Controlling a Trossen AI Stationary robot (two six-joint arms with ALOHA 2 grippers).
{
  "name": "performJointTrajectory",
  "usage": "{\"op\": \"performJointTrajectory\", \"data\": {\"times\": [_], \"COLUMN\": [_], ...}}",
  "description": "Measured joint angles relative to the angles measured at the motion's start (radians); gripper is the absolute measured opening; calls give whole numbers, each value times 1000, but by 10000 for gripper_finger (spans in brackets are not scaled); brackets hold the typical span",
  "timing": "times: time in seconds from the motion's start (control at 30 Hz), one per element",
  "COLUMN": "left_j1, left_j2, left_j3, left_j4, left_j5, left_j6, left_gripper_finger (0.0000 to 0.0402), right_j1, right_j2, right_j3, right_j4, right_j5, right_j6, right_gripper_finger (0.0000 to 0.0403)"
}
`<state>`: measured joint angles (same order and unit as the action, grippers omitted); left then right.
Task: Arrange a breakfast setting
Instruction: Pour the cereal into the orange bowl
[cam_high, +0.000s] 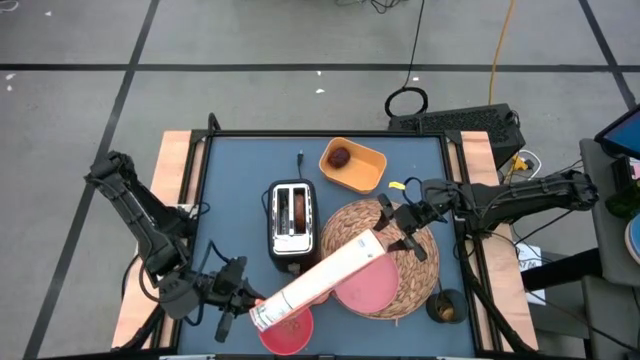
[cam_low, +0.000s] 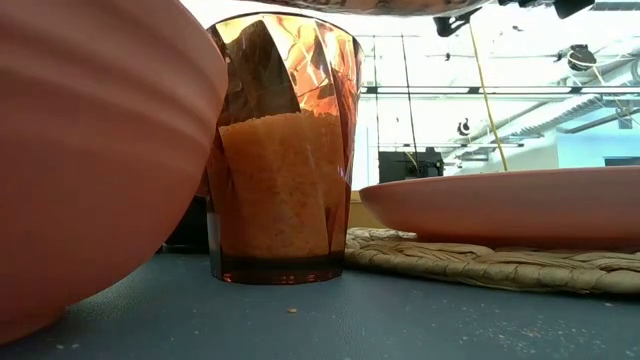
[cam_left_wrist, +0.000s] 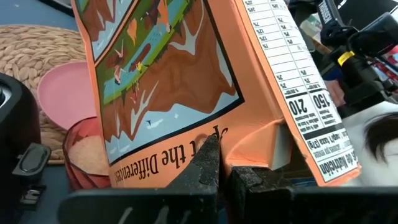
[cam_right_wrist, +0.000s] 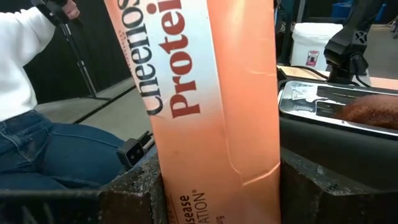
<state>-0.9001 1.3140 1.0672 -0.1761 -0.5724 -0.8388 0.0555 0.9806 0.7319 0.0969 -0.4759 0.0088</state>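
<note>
A long orange-and-white cereal box (cam_high: 320, 280) lies slantwise over the woven straw placemat (cam_high: 410, 285) and the flat pink plate (cam_high: 368, 292). Its near end is over the pink bowl (cam_high: 285, 338). My left gripper (cam_high: 248, 308) is shut on that near end and my right gripper (cam_high: 395, 232) on the far end. An amber tumbler (cam_low: 283, 150) partly filled with cereal stands beside the bowl (cam_low: 90, 150). The brown bread (cam_high: 300, 212) sits in a toaster slot. The dark-red fruit (cam_high: 340, 157) lies in a yellow dish (cam_high: 365, 170). My left gripper (cam_left_wrist: 221, 158) pinches a creased corner (cam_left_wrist: 249, 146) of the box's end between its two fingers, which nearly meet. The print there is upside down. The box stands up and away from the fingers, above the tumbler (cam_left_wrist: 87, 162). My right gripper (cam_right_wrist: 217, 180) pinches the box's other end across its width, one finger (cam_right_wrist: 134, 186) on each side of the orange panel (cam_right_wrist: 205, 124). The fingers lie across the box. The box is clear of the table.
A black-and-silver toaster (cam_high: 292, 230) stands mid-table, left of the placemat. A small dark cup (cam_high: 445, 308) is at the placemat's near right. A person in a white sleeve and jeans (cam_right_wrist: 37, 124) sits beyond the table's edge.
</note>
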Motion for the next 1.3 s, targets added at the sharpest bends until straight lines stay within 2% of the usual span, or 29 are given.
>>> {"op": "performJointTrajectory", "data": {"times": [0.27,0.53,0.83,1.1,1.3], "left_j1": [-1,-1,-2,0,-2], "left_j2": [0,2,0,2,1], "left_j3": [0,-2,-1,-2,-1], "left_j4": [5,0,16,2,15], "left_j5": [6,4,7,3,6], "left_j6": [6,2,11,18,27], "left_gripper_finger": [1,1,1,1,1], "right_j1": [0,0,-1,-1,-1], "right_j2": [0,17,6,21,23], "right_j3": [0,-2,-6,-3,-5], "right_j4": [66,-12,130,9,152], "right_j5": [1,-7,-30,-49,-49], "right_j6": [-21,6,11,7,11], "right_gripper_finger": [201,201,201,201,201]}}
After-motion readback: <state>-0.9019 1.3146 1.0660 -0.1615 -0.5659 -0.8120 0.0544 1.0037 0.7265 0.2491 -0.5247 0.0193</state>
